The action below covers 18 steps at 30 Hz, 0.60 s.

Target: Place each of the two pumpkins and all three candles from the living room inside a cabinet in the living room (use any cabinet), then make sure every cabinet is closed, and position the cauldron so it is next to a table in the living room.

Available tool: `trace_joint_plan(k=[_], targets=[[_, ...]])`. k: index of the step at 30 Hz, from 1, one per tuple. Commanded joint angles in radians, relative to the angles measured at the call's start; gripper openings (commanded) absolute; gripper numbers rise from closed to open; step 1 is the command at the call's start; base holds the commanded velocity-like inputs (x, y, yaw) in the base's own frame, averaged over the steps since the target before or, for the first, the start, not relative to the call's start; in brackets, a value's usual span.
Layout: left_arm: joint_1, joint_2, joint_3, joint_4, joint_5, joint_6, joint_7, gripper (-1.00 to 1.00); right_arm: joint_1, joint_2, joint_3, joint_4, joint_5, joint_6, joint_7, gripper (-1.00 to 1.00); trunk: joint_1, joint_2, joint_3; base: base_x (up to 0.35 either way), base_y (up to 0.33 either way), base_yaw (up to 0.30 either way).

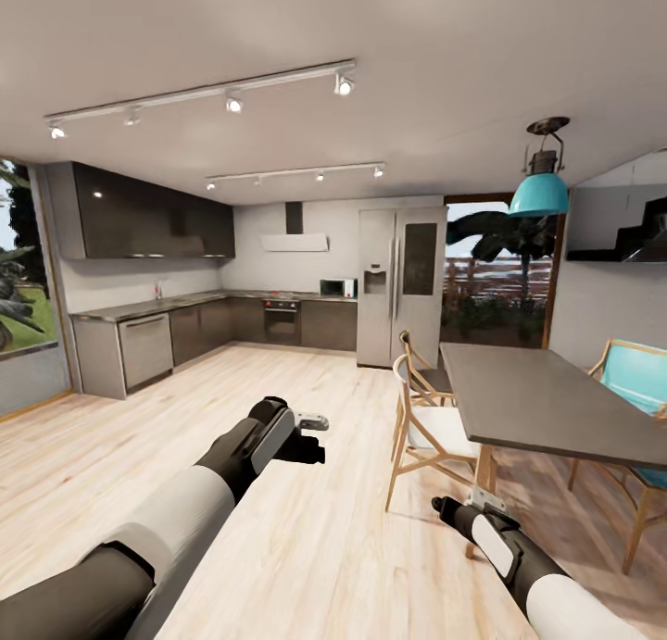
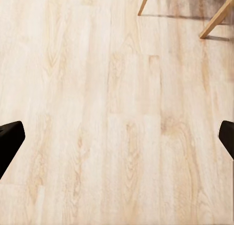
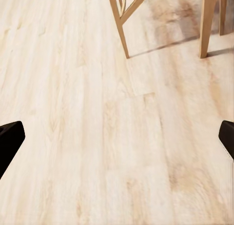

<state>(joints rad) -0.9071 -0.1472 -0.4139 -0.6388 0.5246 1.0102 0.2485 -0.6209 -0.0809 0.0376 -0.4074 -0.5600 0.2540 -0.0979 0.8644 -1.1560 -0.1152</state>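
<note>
Pale wood-plank floor (image 1: 306, 529) runs through an open kitchen and dining area. Head view: dark lower cabinets and grey counter (image 1: 185, 304) along the far and left walls, dark upper cabinets (image 1: 153, 219), built-in oven (image 1: 282, 322), microwave (image 1: 335, 287), steel fridge (image 1: 401, 283). Two track-light bars (image 1: 199, 94) on the ceiling; teal pendant lamp (image 1: 539, 191) hangs at right above the dining desk (image 1: 547, 399), which has a matte grey top. Two light-wood chairs (image 1: 424, 418) stand at its near-left side; a teal chair (image 1: 639, 381) stands at its far-right side.

Left arm extends forward over bare floor, left hand (image 1: 310, 436) well apart from the furniture. Right arm reaches in from lower right; right hand (image 1: 445, 508) hangs close to the chair legs and the desk's leg.

Left wrist view: left hand (image 2: 117, 137), two dark fingertips (image 2: 9, 139) at opposite edges of the frame, spread wide, nothing between them, plank floor beneath; two wooden legs (image 2: 214, 19) at the far corner. Right wrist view: right hand (image 3: 117, 137), fingertips (image 3: 9, 139) likewise wide apart and empty; chair legs (image 3: 122, 20) nearer and larger than in the left wrist view, with shadows on the floor.

Pumpkins, candles, cauldron, living-room cabinet: location cannot be told from these views.
</note>
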Motion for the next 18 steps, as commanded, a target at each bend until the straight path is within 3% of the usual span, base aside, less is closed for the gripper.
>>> trace_joint_plan(k=[1, 18], targets=[[-0.001, 0.0, -0.003, -0.001, 0.011, 0.002, 0.009, 1.0, 0.0, -0.001, 0.004, -0.002, -0.008, 0.005, -0.007, 1.0, -0.004, 0.006, 0.002, 0.0, 0.0, -0.26], [-0.001, 0.0, -0.003, -0.002, 0.011, 0.002, 0.007, 1.0, 0.0, -0.002, 0.004, 0.0, -0.009, 0.007, -0.006, 1.0, -0.004, 0.006, 0.002, 0.0, 0.0, -0.289]])
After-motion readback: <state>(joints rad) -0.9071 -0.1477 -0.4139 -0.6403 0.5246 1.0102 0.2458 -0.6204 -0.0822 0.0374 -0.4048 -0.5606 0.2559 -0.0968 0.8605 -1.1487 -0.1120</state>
